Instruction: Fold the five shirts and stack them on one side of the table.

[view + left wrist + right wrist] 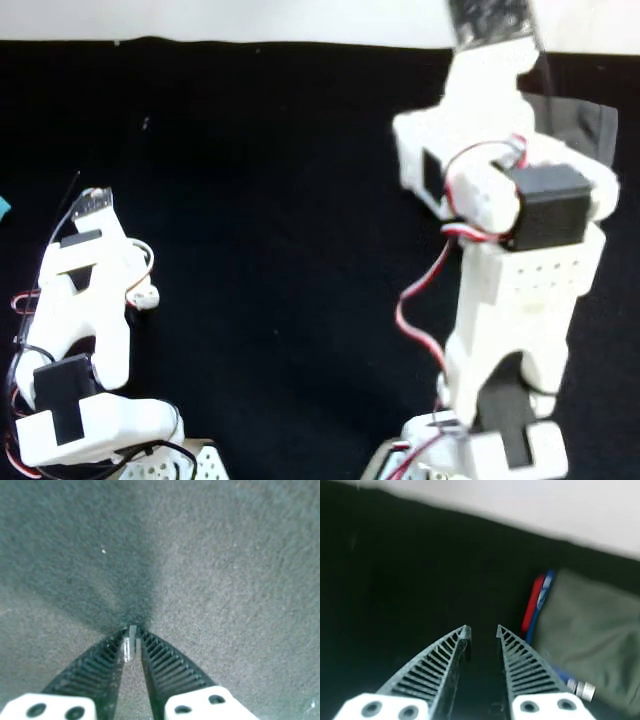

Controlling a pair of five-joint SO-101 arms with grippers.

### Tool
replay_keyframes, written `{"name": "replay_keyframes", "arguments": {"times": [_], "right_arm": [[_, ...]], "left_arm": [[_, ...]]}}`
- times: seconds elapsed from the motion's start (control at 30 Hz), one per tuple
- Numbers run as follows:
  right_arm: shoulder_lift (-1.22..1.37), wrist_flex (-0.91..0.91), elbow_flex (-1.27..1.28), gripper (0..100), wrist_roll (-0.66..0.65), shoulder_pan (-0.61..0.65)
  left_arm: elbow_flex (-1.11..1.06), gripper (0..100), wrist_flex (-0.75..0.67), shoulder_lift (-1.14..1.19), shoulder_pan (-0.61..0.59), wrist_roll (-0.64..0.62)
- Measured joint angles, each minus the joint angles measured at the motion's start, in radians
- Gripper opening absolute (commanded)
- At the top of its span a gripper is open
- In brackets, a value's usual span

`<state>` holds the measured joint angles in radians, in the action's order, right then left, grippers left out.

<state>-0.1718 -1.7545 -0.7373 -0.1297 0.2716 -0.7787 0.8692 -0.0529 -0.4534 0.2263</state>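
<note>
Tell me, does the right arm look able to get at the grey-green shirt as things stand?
Probably yes. The right claw hangs open high above and to one side of the grey-green shirt, which lies uncovered, and nothing stands between them on the black table.

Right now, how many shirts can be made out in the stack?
3: a grey-green shirt on top, with the edges of a red shirt and a blue shirt showing along its side, seemingly under it. More may lie hidden beneath.
</note>
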Motion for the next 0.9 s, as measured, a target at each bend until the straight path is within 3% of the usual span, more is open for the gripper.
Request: {"name": "replay_keyframes", "arguments": {"times": [0.3,0.63,0.9], "right_arm": [[-0.341,0.152,0.671,9.1,0.0,0.044],[-0.692,0.764,1.751,9.1,-0.078,0.044],[-0.741,0.993,2.107,9.1,-0.078,-0.011]], "left_arm": [[0.0,1,0.0,0.0,0.0,0.0],[0.0,1,0.0,0.0,0.0,0.0],[0.0,1,0.0,0.0,0.0,0.0]]}}
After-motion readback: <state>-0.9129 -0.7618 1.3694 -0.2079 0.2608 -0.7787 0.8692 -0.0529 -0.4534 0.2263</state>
